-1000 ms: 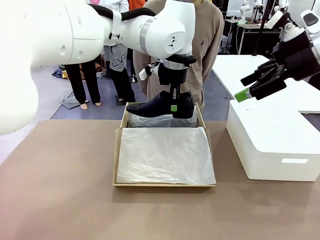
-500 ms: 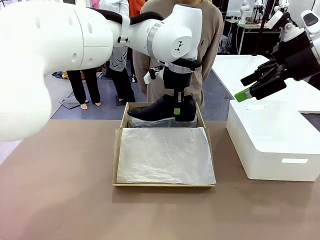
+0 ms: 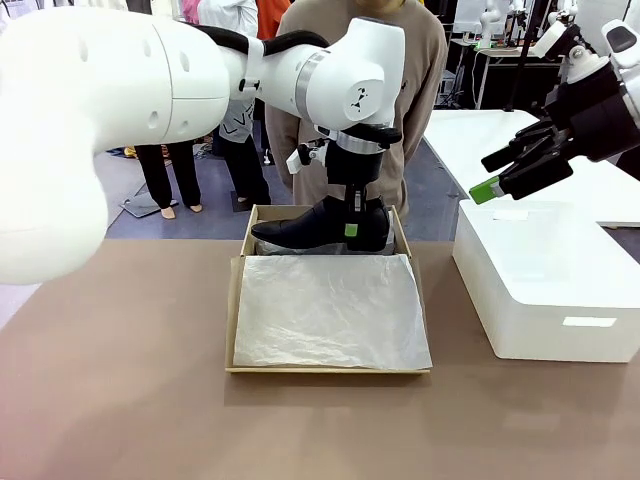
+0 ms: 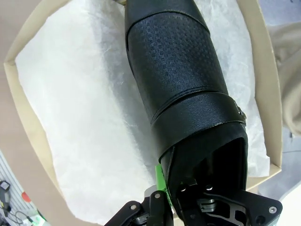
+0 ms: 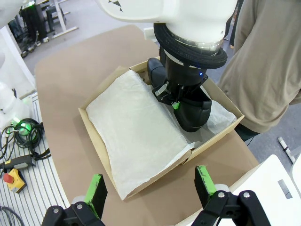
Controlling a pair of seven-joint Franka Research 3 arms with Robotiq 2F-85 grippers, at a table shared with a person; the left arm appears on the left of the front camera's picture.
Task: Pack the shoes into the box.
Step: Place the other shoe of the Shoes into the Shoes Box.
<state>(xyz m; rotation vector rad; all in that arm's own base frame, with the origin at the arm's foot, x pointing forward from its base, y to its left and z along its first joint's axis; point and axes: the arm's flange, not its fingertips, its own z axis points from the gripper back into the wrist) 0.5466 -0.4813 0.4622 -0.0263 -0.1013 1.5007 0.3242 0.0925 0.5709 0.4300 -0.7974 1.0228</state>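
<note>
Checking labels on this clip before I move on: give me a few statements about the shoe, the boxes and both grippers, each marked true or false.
1. The left gripper is shut on a black shoe at its heel opening. True.
2. The shoe is over the near end of the tan box. False: it is at the far end, by the person.
3. The right gripper is open and holds nothing. True.
4. The white box stands on the robot's left of the tan box. False: it stands on the robot's right.
5. The tan box is lined with white tissue paper. True.
</note>
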